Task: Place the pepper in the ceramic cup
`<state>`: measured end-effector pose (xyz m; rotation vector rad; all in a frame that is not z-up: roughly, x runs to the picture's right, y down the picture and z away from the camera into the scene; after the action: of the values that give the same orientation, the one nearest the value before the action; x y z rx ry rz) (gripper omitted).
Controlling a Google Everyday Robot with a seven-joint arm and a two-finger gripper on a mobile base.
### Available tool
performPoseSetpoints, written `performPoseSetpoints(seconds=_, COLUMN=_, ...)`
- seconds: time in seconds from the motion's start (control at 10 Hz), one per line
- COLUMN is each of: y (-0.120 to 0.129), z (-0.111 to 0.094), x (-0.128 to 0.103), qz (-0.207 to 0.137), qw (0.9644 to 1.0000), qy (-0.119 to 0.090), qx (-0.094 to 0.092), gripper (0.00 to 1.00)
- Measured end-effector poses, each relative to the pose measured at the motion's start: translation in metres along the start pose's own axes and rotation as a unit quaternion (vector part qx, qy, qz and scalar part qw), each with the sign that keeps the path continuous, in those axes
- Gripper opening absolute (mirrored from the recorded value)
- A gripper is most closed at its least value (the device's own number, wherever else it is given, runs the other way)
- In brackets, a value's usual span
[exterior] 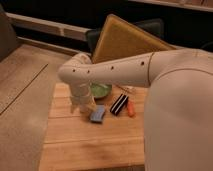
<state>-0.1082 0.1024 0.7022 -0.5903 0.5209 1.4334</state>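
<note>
The orange-red pepper (131, 109) lies on the wooden table (75, 145), just right of a black-and-white striped block (119, 104). My white arm reaches across from the right and bends down at its elbow. The gripper (82, 106) is at the arm's lower end, well above the table, left of a blue sponge (97, 114) and well left of the pepper. The white ceramic cup does not show; it may be hidden behind the arm.
A green bowl (101, 90) sits behind the sponge, partly covered by my arm. A large tan board (122, 42) leans at the table's back. A dark chair stands behind it. The floor lies left of the table's edge.
</note>
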Motion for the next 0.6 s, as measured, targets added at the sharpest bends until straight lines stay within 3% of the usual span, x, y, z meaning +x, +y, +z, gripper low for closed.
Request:
performPoseSetpoints(seconds=0.2, y=0.002, z=0.0, x=-0.002, qz=-0.003, qw=1.0, qy=-0.002, qx=0.0, gripper=0.65)
performPoseSetpoints(seconds=0.3, y=0.002, z=0.0, x=-0.008, qz=-0.022, qw=0.9997, qy=-0.008, qx=-0.001, gripper=0.65)
performPoseSetpoints(seconds=0.6, y=-0.042, z=-0.006, x=-0.031, qz=-0.037, qw=0.9983, qy=-0.039, qx=-0.021, gripper=0.65)
